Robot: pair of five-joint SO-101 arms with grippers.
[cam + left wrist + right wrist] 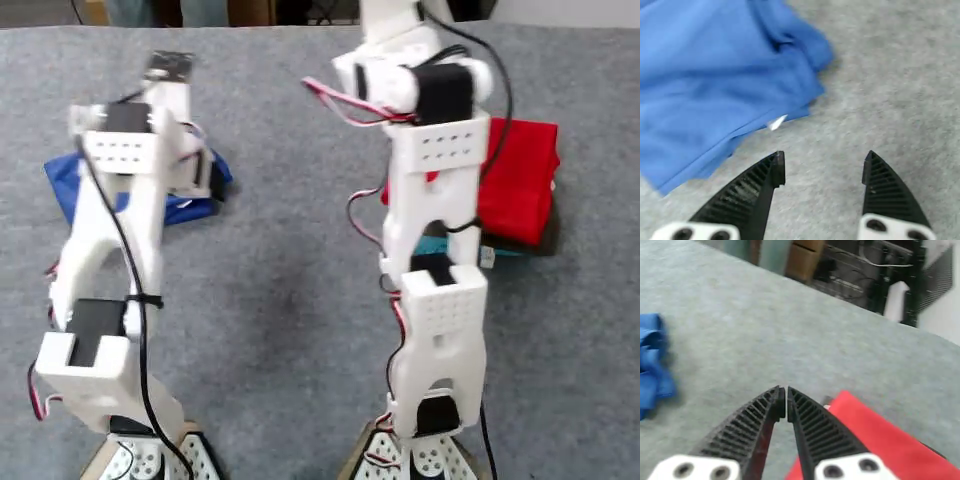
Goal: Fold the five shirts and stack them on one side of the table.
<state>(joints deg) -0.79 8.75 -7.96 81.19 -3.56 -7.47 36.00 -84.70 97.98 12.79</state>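
**Blue shirt unfolded, stack waiting**
Left pincer [825,161], released, hangs beside the rumpled blue shirt [715,75] at nine o'clock on the surface [300,300]. The right pincer [786,392], clenched empty, is near the red-topped stack [520,185] at three. Pinching one loose layer could bunch the shirt.

A wide strip of bare grey bench [285,290] lies free between the two arms. On the left, the crumpled blue shirt [66,188] takes up room under the left arm. The left pincer [824,159], jaws apart, hangs over bare bench just beside the shirt's edge. The stack of folded shirts [522,180] fills the right side, just beside the right arm.
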